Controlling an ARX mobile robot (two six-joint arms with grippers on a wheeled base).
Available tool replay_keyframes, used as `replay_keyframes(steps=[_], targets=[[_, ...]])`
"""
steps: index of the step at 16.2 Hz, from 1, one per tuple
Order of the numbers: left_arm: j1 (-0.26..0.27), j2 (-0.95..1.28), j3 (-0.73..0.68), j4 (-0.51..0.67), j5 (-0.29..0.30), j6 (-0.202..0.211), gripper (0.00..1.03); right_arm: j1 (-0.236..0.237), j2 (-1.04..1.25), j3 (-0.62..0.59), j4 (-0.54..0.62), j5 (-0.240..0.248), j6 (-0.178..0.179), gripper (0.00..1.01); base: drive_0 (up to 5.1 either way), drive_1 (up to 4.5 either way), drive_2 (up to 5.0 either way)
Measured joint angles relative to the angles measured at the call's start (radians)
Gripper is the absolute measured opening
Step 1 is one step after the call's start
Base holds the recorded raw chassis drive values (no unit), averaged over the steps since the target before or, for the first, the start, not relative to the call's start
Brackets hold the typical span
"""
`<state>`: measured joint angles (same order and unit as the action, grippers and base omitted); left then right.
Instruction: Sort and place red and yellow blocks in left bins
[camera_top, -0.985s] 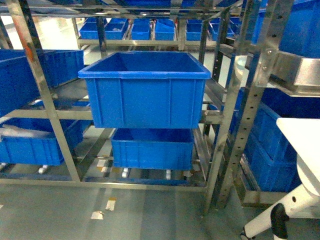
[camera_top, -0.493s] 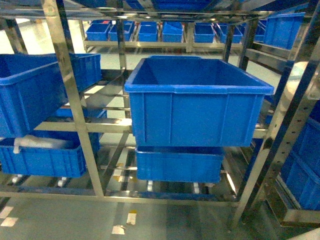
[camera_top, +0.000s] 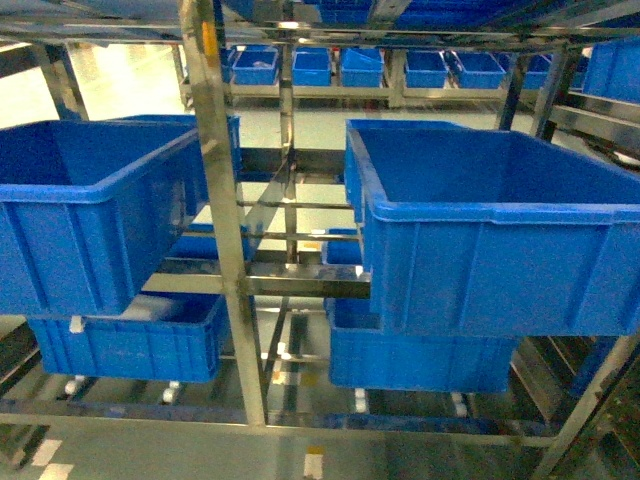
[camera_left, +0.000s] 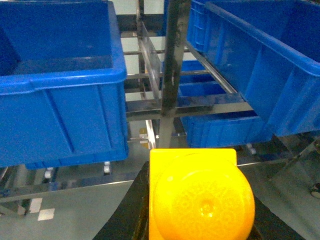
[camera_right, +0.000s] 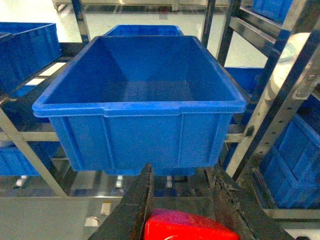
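Both blocks are in hand, neither binned yet: the left gripper clamps the yellow block, the right gripper clamps the red block, both facing the blue bins on the rack

Blue bins, yellow block, red block

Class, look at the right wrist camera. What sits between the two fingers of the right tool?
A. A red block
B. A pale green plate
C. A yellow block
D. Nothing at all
A: in the right wrist view a red block sits low between the dark fingers of the right tool, before a blue crate.
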<state>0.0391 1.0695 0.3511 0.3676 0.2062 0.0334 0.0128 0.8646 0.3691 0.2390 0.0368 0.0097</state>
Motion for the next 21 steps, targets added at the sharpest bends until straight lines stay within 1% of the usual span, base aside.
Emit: replay_keyframes(steps=[7,9,13,21], targets=[[0.0,0.0,0.0,0.003,0.0,0.0,0.27,0.0,0.002,0.0,-0.002,0.0,0.0,0.28,-4.6,3.7,0.8],[0.006,0.004,0.0,-0.001,-0.006,0.0,0.27,0.001,0.003,0.0,0.003,-0.006,0.0,0.28,0.0,0.0,0.0],[0.0,0.003,0.0,-0.001,0.0,0.0,0.27,0.0,0.004,0.0,0.0,-0.003,0.0,0.28,0.0,0.0,0.0],[0.0,0.002,0.0,-0.001,0.0,0.0,0.27,0.001,0.003,0.0,0.0,-0.005,0.0,0.28,-0.1,4.25,-4.4]])
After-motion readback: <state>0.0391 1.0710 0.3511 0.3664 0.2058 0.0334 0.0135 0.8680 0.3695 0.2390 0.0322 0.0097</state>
